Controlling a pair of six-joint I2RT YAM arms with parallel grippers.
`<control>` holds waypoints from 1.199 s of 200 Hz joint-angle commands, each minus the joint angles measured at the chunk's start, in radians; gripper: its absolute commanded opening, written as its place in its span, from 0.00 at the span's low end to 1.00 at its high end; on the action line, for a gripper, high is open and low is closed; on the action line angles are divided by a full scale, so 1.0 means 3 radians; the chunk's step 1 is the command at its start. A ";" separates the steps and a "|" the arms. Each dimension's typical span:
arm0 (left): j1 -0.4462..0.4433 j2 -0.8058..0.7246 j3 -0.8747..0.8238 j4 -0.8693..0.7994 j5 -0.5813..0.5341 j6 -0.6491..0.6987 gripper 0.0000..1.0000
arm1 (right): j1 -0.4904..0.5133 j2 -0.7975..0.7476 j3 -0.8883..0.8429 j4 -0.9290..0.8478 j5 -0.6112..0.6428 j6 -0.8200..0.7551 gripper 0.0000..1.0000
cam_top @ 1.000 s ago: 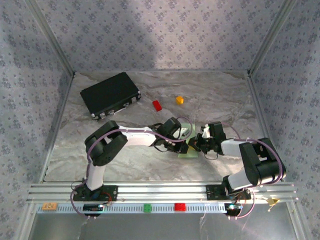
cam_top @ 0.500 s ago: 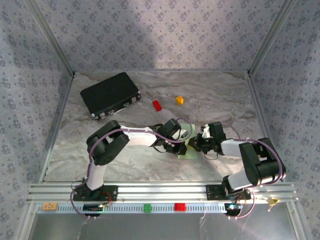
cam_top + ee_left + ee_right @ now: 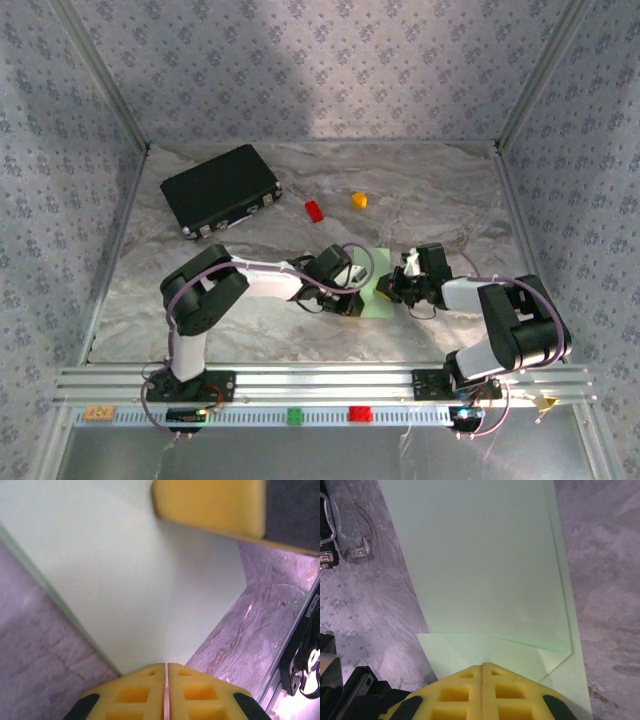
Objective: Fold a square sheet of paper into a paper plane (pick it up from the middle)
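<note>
Pale green square sheet of paper (image 3: 485, 570), folded in overlapping layers; left hand (image 3: 165, 667) slightly open and right hand (image 3: 483, 667) closed.

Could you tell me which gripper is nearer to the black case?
Left. The left gripper is on the paper, right of the case; the right gripper sits farther right.

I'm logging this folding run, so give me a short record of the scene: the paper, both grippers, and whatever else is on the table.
paper: light green folded paper sheet, lying on the marble-patterned table between the two arms
left gripper: slightly open, tips at the sheet's edge
right gripper: shut, tips over a folded flap
far left: black rectangular case
beyond the sheet: small red block, small yellow block, both apart from it
</note>
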 commanded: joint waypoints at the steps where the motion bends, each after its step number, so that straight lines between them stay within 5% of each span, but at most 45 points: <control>1: -0.0058 -0.0137 -0.0119 -0.0272 -0.0049 0.0041 0.10 | -0.0030 0.0102 -0.0035 -0.0258 0.0223 -0.0061 0.01; 73: -0.0051 -0.0550 -0.0167 -0.0166 -0.0268 0.0013 0.09 | -0.0036 0.0070 -0.0038 -0.0268 0.0213 -0.0058 0.01; 163: 0.0062 0.0267 0.0535 -0.0094 -0.0054 -0.0040 0.07 | -0.0037 0.0067 -0.0033 -0.0265 0.0200 -0.0064 0.00; 240: 0.0052 0.0290 0.0032 0.0019 -0.0144 -0.0149 0.03 | -0.0040 -0.0088 0.0165 -0.0401 0.0095 -0.0080 0.01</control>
